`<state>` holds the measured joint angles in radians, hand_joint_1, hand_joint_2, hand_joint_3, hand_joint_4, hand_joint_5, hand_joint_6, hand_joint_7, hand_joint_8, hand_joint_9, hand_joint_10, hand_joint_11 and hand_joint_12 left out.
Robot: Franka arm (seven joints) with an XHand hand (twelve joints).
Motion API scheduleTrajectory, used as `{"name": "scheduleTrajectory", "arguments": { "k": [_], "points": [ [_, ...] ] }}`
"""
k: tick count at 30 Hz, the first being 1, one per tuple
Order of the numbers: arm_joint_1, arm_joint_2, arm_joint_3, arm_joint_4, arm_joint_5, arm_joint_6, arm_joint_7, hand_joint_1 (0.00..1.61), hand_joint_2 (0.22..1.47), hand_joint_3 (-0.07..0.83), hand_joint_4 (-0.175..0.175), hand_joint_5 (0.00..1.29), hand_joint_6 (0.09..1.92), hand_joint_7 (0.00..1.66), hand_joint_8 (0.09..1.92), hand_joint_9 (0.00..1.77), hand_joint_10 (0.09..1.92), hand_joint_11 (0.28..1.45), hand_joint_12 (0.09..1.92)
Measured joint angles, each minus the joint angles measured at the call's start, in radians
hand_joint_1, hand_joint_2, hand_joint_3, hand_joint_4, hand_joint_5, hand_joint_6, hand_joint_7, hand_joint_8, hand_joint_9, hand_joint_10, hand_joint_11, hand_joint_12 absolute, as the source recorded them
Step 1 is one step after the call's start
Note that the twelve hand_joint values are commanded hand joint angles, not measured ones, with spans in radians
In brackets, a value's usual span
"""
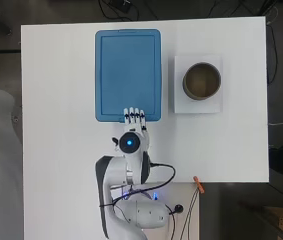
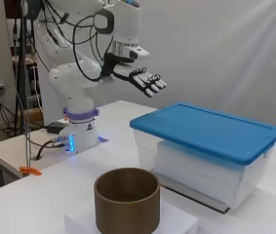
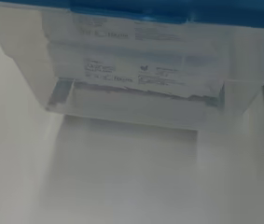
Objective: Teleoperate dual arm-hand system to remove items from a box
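Black and white, the robot hand (image 2: 145,80) hangs in the air with its fingers (image 1: 135,115) stretched out straight and nothing in them. In the side view it sits left of centre in the upper half of the frame, clear above the near end of the box. In the overhead view its fingertips overlap the lower edge of the blue lid (image 1: 127,72), just below the frame's centre.

The lid lies flat and closed on the clear plastic box (image 2: 201,163), which stands on the white table (image 1: 56,125) at upper centre of the overhead view. Pale contents show through the box wall, too indistinct to name. The wrist view shows that clear end wall (image 3: 131,70) close up, with the blue rim along the top of the frame.

To the right of the box in the overhead view, apart from it, a brown round cup (image 1: 201,80) stands upright on a white block (image 1: 181,102).
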<state>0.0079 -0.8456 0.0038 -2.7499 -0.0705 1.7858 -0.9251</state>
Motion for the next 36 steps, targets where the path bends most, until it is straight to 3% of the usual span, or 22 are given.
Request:
{"name": "scheduleTrajectory", "arguments": {
  "k": [11, 20, 30, 36],
  "points": [
    [-0.012, 0.246, -0.006, 0.158, -0.084, -0.027, 0.014, 0.36, 0.83, 0.006, -0.068, 0.0, 0.09, 0.0, 0.09, 0.13, 0.09, 0.35, 0.09],
    [-0.013, 0.237, -0.017, 0.082, -0.102, 0.011, 0.005, 0.37, 0.83, 0.001, -0.058, 0.0, 0.09, 0.0, 0.09, 0.13, 0.09, 0.35, 0.09],
    [-0.011, 0.311, -0.015, 0.121, -0.113, 0.074, 0.006, 0.39, 0.82, -0.002, -0.05, 0.0, 0.09, 0.01, 0.09, 0.14, 0.09, 0.35, 0.09],
    [-0.003, 0.344, 0.007, 0.078, -0.123, 0.129, -0.016, 0.46, 0.87, 0.005, -0.038, 0.01, 0.09, 0.09, 0.09, 0.21, 0.09, 0.37, 0.09]
  ]
}}
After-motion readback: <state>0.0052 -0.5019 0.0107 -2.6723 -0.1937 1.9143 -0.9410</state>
